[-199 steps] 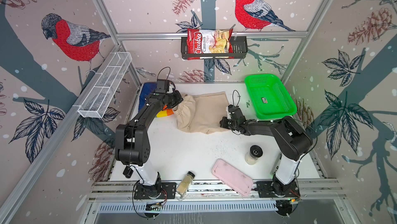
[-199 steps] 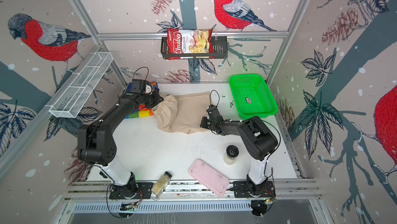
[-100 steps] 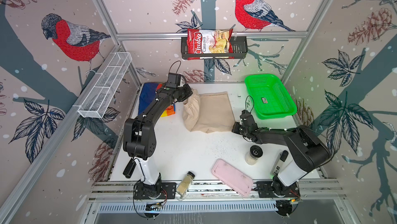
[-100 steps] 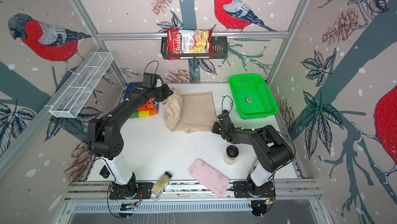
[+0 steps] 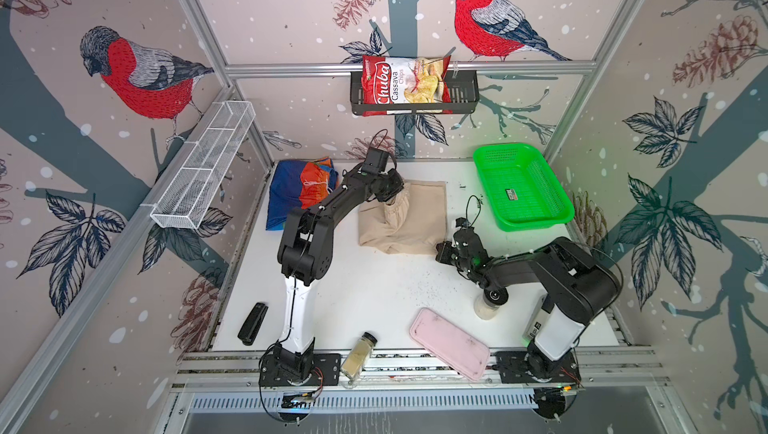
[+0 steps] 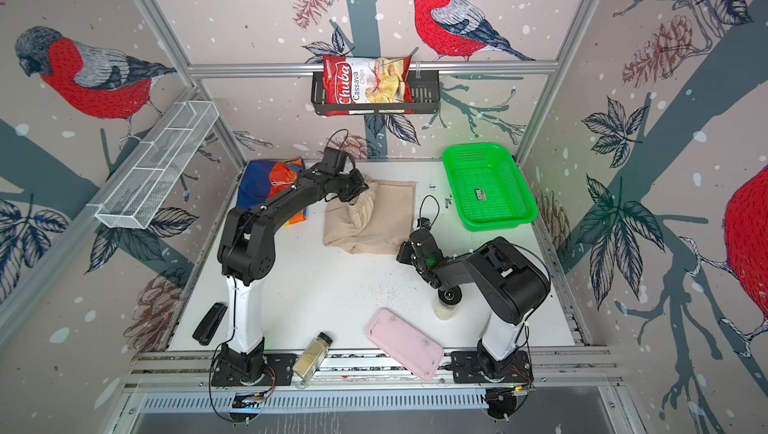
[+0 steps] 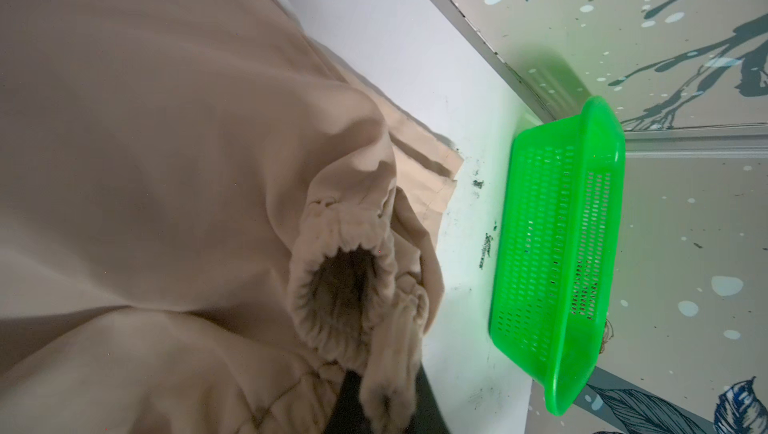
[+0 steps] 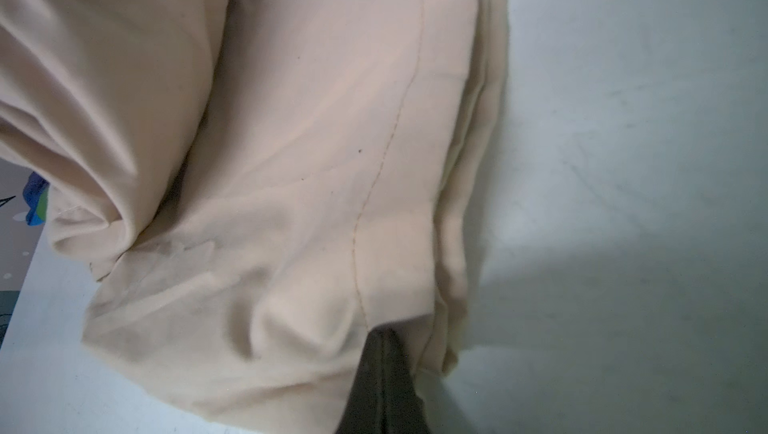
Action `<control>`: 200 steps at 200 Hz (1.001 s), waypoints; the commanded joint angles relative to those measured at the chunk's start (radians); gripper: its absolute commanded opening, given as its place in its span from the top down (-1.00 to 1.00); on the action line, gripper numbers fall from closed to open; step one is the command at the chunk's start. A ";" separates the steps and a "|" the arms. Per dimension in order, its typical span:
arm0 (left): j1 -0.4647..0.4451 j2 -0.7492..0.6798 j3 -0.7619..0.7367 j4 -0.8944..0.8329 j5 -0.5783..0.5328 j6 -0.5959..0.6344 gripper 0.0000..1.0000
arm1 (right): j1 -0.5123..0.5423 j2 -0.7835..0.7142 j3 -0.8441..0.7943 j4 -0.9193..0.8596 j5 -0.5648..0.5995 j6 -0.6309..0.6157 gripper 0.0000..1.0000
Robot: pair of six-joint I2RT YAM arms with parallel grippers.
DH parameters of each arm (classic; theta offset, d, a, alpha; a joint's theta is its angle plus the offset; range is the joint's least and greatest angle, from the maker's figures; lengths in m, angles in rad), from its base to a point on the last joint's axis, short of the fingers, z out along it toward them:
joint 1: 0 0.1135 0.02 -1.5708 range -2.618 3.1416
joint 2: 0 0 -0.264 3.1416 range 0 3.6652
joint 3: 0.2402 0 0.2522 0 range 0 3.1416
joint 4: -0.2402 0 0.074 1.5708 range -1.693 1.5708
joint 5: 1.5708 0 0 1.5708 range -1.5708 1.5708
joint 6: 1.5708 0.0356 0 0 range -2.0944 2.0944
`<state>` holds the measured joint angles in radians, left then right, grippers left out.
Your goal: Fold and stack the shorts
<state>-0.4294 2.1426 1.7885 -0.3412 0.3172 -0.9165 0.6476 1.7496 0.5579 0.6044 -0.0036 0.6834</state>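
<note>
Left wrist view shows the left tool (image 7: 384, 407) clamped on the gathered elastic waistband of the beige shorts (image 7: 166, 161). A bunch of cloth is pinched between its dark fingers, and the waist opening gapes just beside them. In a top view this tool (image 5: 392, 199) sits over the 11 o'clock part of the garment, and the waistband hangs from it, raised off the cloth underneath.

The right tool (image 5: 442, 252) is low at the 5 o'clock corner of the same shorts. The right wrist view shows it closed on the hem corner (image 8: 415, 319), with creases running in toward the grip.

The beige pair lies partly doubled over on the white counter (image 5: 374, 299), from its middle toward 12 o'clock. Its right half is flat and its left half is bunched up.

The rainbow shorts (image 5: 299, 190) lie folded flat in the 10 o'clock corner. They are apart from the beige pair, with the left arm crossing in front of them.

The green basket (image 5: 523, 186) stands at 2 o'clock, near the beige shorts but not touching them.
</note>
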 commanded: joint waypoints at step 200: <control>-0.127 -0.056 0.146 -0.028 0.187 0.159 -0.47 | -0.245 -0.452 0.014 -0.511 -0.090 -0.026 0.13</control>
<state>-0.5720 2.1509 1.9583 -0.2447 0.5560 -0.9314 0.4252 1.3323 0.5110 0.2153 -0.0536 0.6754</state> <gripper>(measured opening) 0.742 0.349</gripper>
